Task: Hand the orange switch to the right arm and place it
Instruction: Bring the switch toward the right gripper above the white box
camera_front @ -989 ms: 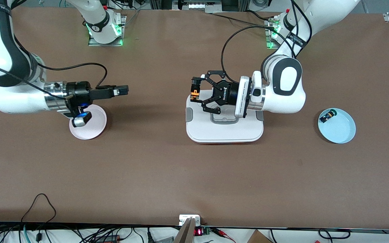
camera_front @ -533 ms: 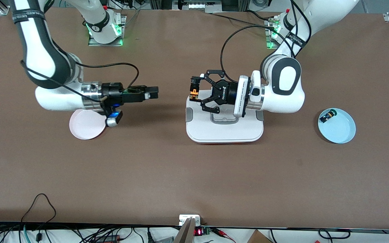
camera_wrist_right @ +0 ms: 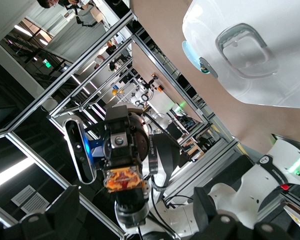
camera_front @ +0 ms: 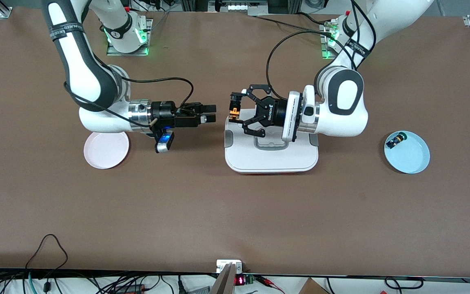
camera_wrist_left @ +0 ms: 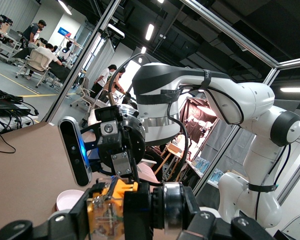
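Note:
The orange switch (camera_front: 233, 111) is held in the air by my left gripper (camera_front: 235, 111), which is shut on it over the edge of the white lidded box (camera_front: 271, 157). My right gripper (camera_front: 211, 113) is open and level with the switch, a short gap away, its slim black fingers pointing at it. In the left wrist view the switch (camera_wrist_left: 110, 210) lies sideways in my left gripper (camera_wrist_left: 135, 220), with the right arm's blue-lit module (camera_wrist_left: 75, 156) just ahead. In the right wrist view the switch (camera_wrist_right: 122, 180) shows ahead of my open right gripper (camera_wrist_right: 137, 212).
A pink plate (camera_front: 106, 150) lies under the right arm's wrist. A light blue plate (camera_front: 412, 157) toward the left arm's end holds a small green-capped switch (camera_front: 394, 141). The white box also shows in the right wrist view (camera_wrist_right: 270, 85).
My right arm has swung from over the pink plate toward the left gripper, closing most of the gap to the switch. The left arm and switch have stayed still.

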